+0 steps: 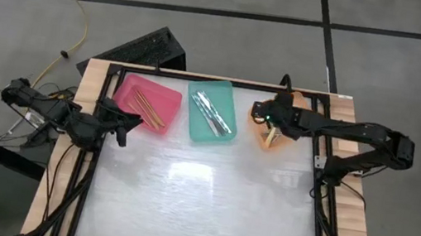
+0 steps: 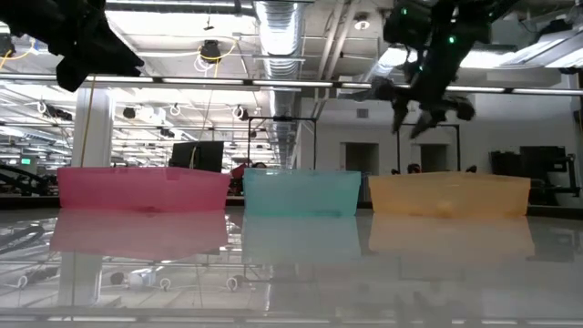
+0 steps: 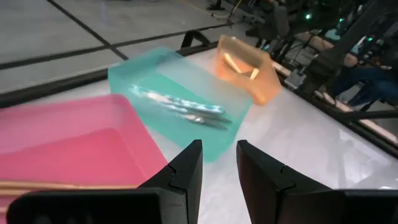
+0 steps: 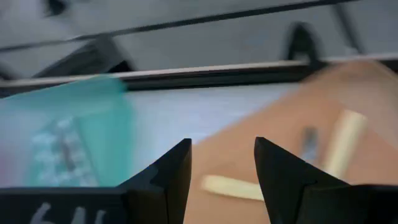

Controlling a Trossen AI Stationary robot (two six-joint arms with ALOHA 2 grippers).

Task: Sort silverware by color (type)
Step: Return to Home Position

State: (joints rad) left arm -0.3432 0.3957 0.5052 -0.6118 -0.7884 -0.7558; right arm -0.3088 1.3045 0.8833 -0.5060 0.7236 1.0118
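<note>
Retreat to the rest pose is, as I judge it, the step in hand: nothing lies loose on the table (image 1: 198, 200), and every piece I can see sits in a tray.

Left to right in the high view: my left hand (image 1: 127, 129) hangs just beside the left end of the pink tray (image 1: 160, 94), the arm reaching in from the table's left edge. In the left wrist view its fingers (image 3: 186, 168) stand apart with nothing between them. The pink tray holds the orange-tan pieces (image 1: 147, 109), lying slantwise together. Just beside it, the teal tray (image 1: 216, 138) holds the teal-blue pieces (image 1: 213, 112), silvery ends showing. The orange tray (image 1: 281, 141), last in the row, is largely covered by my right arm. My right hand (image 1: 264, 119) hovers above it, raised clear of the rim in the low view, fingers (image 4: 171, 171) parted and empty. Beneath them the pale yellow pieces (image 4: 229, 186) lie on the tray floor.

Next move, in my judgement: lift the right hand straight up before swinging it back, so the fingers do not catch the tray wall, then fold the arm toward the table's right side. The left arm needs only a short pull-back, and neither hand has anything to release
</note>
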